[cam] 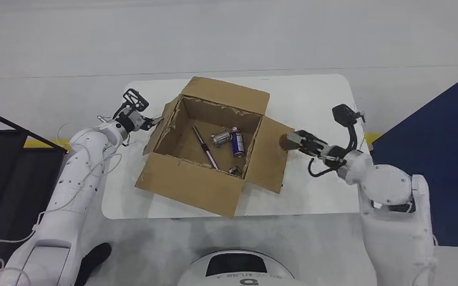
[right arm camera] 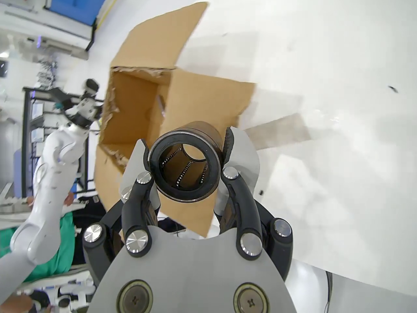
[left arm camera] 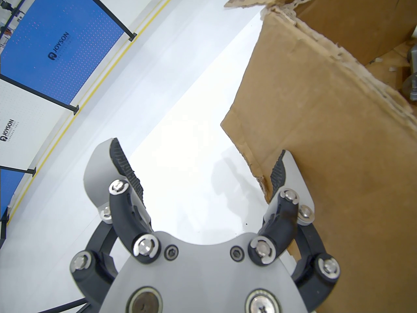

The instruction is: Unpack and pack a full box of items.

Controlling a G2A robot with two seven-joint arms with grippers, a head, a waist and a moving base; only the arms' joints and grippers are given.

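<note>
tube beside the opening

the right hand [right arm camera: 187, 146] grips a black tube [right arm camera: 198, 131] over the 3 o'clock flap of the box [cam: 187, 182]. the opening lies at 9 o'clock from it, roughly along the tube's axis. the left hand [left arm camera: 198, 149] sits open at the box's 9 o'clock. top view shows a pen [cam: 204, 146] and can [cam: 237, 141] inside; right wrist view, the tube's bore.

Open cardboard box [cam: 189, 184] holds small items [cam: 237, 141]; black bearing [right arm camera: 198, 131] gripped outside.
</note>
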